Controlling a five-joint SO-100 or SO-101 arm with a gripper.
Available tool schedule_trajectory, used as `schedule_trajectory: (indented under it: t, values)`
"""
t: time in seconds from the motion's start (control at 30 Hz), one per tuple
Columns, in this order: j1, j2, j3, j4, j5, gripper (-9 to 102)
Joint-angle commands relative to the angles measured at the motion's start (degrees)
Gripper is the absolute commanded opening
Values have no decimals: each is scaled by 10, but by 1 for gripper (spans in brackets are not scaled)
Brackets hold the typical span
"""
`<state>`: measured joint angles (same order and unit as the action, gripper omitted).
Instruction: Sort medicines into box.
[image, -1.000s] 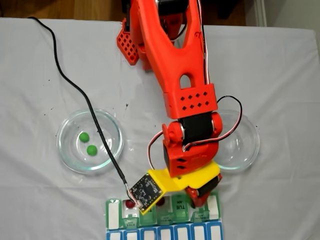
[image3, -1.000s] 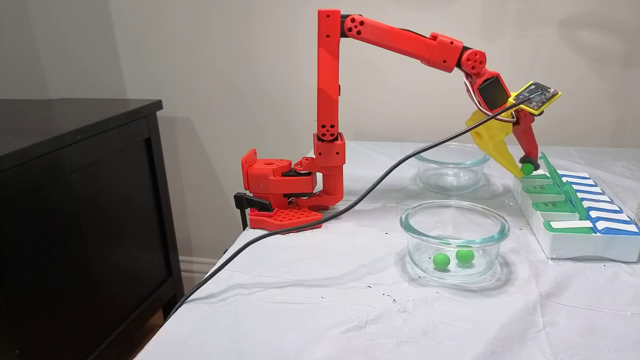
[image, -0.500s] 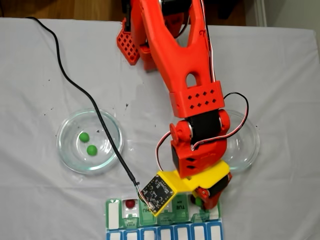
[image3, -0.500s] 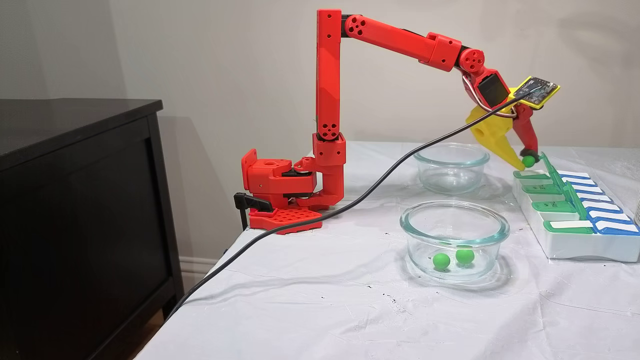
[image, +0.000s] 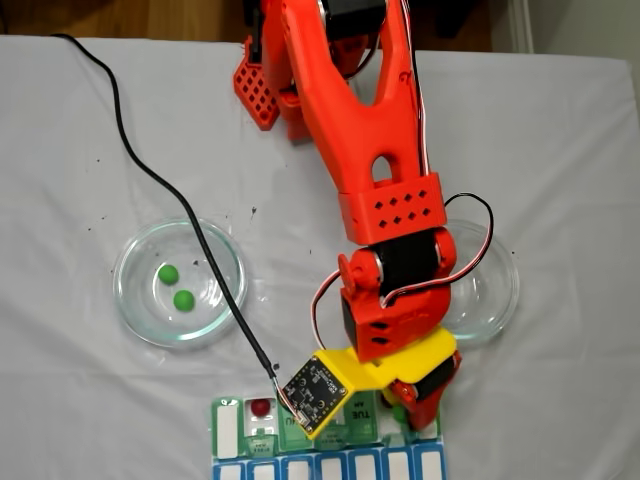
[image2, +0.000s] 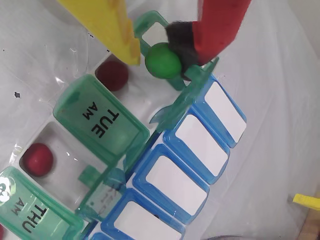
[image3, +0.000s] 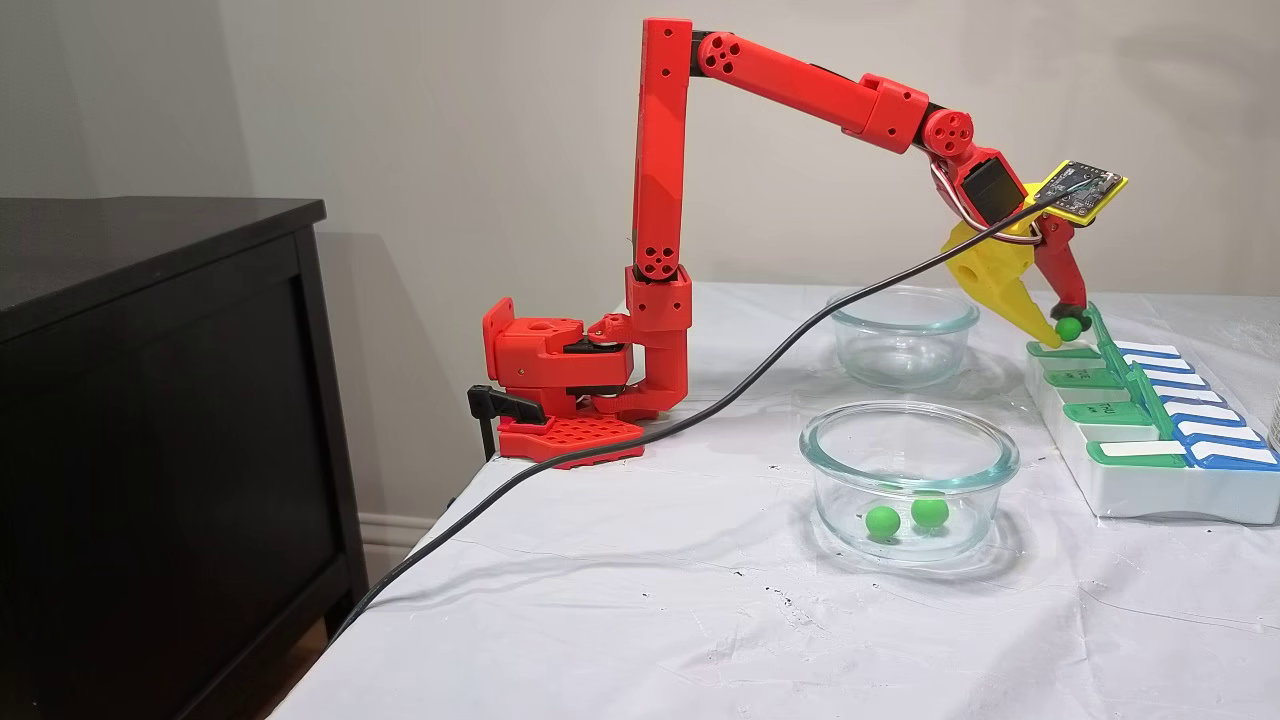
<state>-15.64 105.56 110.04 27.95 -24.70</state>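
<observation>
- Gripper (image2: 157, 57) opens around a green ball (image2: 162, 60) just above the box (image2: 165, 150), near its far end in the wrist view.
- Three red balls (image2: 38, 159) already sit in open compartments.
- Two green balls (image: 175, 286) wait in the left dish (image: 130, 300).

1. A plain beige wall (image3: 400, 100) is filling the upper half of the side fixed view, lit softly and evenly
2. A dark, nearly black cabinet (image3: 150, 400) is standing at the left of that frame, its flat top sitting a little higher than the table
3. A white baseboard (image3: 395, 530) is running low along the wall, just right of the cabinet
4. A wrinkled white cloth (image3: 650, 620) is covering the table across the lower right
5. Brown wooden floor (image: 120, 18) is showing along the top edge of the downward-looking fixed view
</observation>
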Motion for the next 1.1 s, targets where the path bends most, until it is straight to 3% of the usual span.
schedule_trajectory:
  t: [0.0, 0.13, 0.27, 0.63, 0.83, 1.07]
  values:
    - [4, 16, -34, -11, -15, 20]
    - [4, 32, -32, 6, -31, 18]
    - [9, 56, -48, 73, -69, 0]
    - [114, 141, -127, 361, -207, 0]
    - [217, 218, -65, 354, -335, 0]
    - [267, 228, -44, 389, -366, 3]
